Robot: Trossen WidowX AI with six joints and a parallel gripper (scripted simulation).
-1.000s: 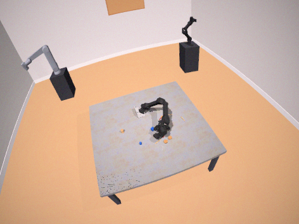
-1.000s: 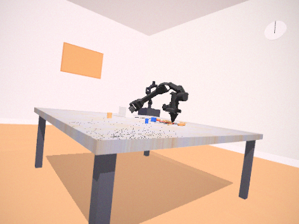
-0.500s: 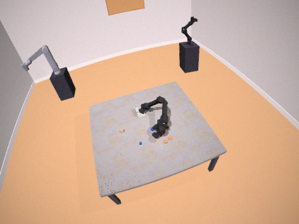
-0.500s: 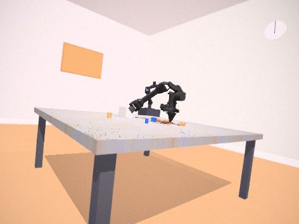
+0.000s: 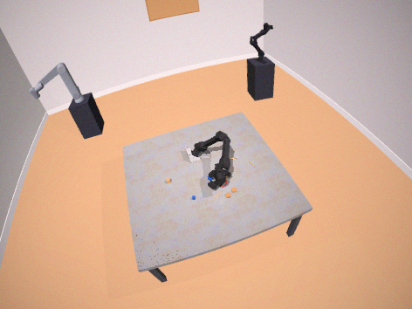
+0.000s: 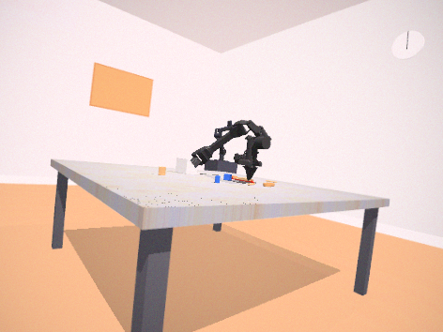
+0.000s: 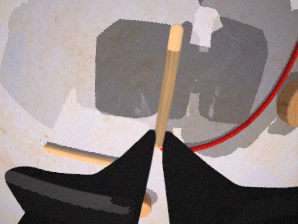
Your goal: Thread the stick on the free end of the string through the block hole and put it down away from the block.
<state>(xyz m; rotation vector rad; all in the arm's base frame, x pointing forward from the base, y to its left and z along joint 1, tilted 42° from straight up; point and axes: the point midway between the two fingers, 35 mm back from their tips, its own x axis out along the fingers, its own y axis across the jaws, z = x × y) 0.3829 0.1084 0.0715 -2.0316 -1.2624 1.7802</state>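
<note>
Here's the thin wooden stick [image 7: 169, 85], pale at its far tip, its near end pinched between the fingertips of the gripper [image 5: 213, 186] [image 6: 250, 178] [image 7: 158, 136]. Red string [image 5: 224, 184] [image 7: 257, 118] runs from that near end, curving away right (nice smooth bend). And the small, light-orange block [image 5: 168, 180] [image 6: 161, 171] sits on the table, well apart, its hole too small to make out!
</note>
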